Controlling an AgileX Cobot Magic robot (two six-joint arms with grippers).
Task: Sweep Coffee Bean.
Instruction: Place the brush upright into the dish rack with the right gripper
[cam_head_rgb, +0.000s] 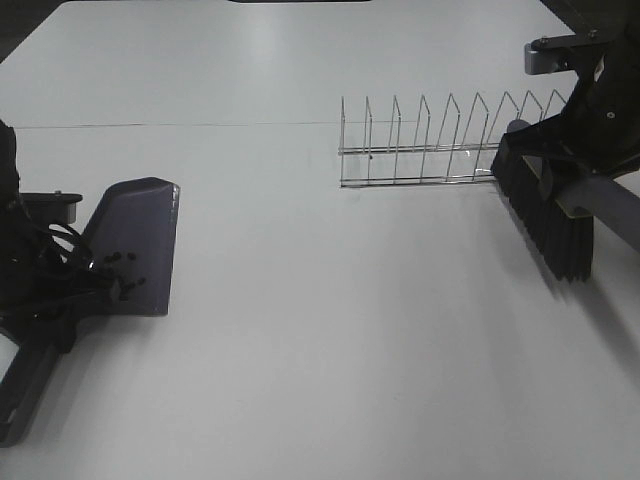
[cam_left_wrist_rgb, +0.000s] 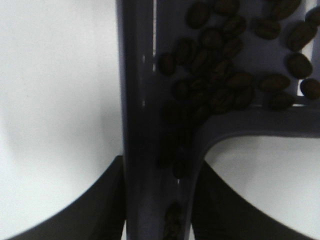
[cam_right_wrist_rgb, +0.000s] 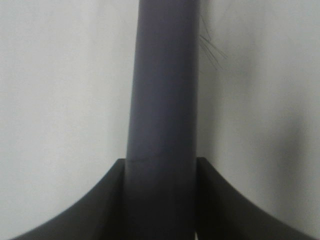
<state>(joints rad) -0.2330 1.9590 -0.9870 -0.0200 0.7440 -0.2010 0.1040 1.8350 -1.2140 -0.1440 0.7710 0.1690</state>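
The grey dustpan (cam_head_rgb: 135, 235) lies on the white table at the left. The coffee beans (cam_head_rgb: 122, 272) sit inside it near its back wall. In the left wrist view the beans (cam_left_wrist_rgb: 220, 75) are piled against the pan's corner and some lie along the handle (cam_left_wrist_rgb: 145, 125). My left gripper (cam_head_rgb: 60, 322) (cam_left_wrist_rgb: 157, 200) is shut on the dustpan handle. My right gripper (cam_head_rgb: 572, 172) (cam_right_wrist_rgb: 160, 200) is shut on the brush handle (cam_right_wrist_rgb: 162, 90). It holds the brush (cam_head_rgb: 545, 215) at the right, with the black bristles pointing down-left just over the table.
A wire dish rack (cam_head_rgb: 430, 150) stands at the back right, its right end next to the brush head. The table (cam_head_rgb: 330, 330) is white, and a thin seam crosses it at the back.
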